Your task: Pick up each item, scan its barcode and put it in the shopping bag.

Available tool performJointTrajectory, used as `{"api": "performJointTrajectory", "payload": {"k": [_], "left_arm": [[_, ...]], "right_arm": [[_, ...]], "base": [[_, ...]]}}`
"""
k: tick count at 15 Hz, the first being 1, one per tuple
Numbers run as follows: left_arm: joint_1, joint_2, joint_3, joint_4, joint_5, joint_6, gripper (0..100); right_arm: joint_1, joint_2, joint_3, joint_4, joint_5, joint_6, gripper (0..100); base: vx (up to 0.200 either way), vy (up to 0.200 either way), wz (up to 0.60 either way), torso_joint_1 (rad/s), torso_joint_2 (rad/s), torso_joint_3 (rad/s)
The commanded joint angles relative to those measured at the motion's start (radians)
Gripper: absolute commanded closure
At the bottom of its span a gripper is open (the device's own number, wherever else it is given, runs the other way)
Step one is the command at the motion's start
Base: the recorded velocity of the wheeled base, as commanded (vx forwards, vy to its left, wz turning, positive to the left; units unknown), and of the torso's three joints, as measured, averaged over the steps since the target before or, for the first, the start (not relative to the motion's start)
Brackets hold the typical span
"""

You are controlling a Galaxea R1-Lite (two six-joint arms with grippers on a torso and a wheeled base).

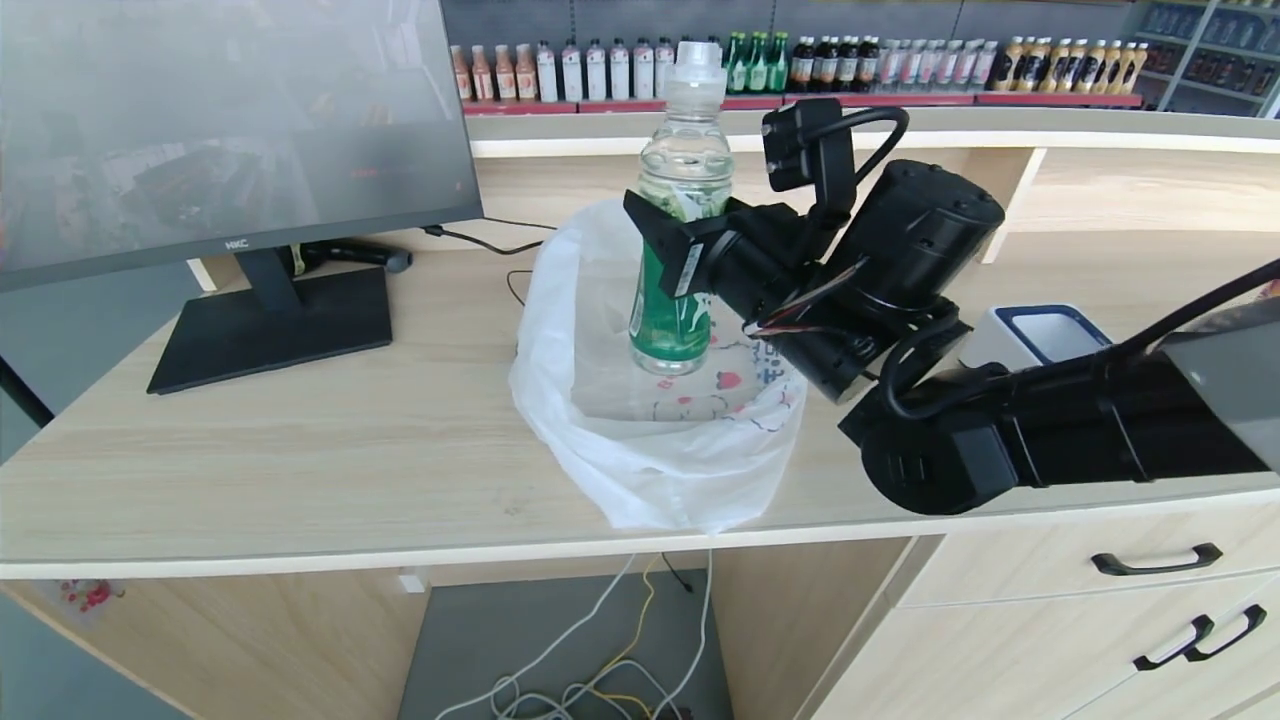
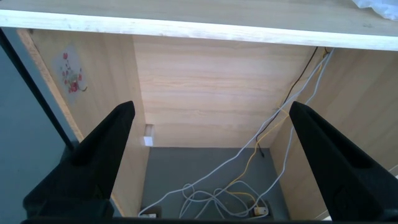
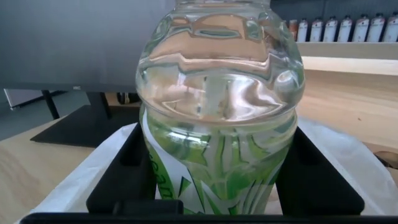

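A clear bottle (image 1: 682, 210) with a green label and a white cap stands upright above the open white shopping bag (image 1: 650, 420) on the counter. My right gripper (image 1: 668, 245) is shut on the bottle at its middle, reaching in from the right. In the right wrist view the bottle (image 3: 217, 118) sits between the black fingers (image 3: 118, 174), with the bag's white plastic (image 3: 81, 180) under it. My left gripper (image 2: 208, 155) hangs open in front of the counter edge, with nothing between its fingers.
A monitor (image 1: 220, 120) on a black stand occupies the counter's left back. A white and blue scanner box (image 1: 1035, 335) sits at the right, behind my right arm. A black handheld device (image 1: 340, 255) lies behind the monitor stand. Cables (image 2: 230, 186) trail under the counter.
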Motion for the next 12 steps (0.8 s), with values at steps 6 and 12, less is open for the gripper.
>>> {"api": "performJointTrajectory", "payload": {"k": [6, 12], "left_arm": [[0.001, 0.0, 0.0, 0.0, 0.0, -0.001, 0], [0.001, 0.0, 0.0, 0.0, 0.0, -0.001, 0]], "right_arm": [[0.003, 0.098, -0.074, -0.005, -0.023, -0.003, 100], [0.008, 0.127, -0.063, -0.013, -0.029, -0.003, 100]], "base": [[0.0, 0.0, 0.0, 0.0, 0.0, 0.0], [0.0, 0.0, 0.0, 0.0, 0.0, 0.0]]}}
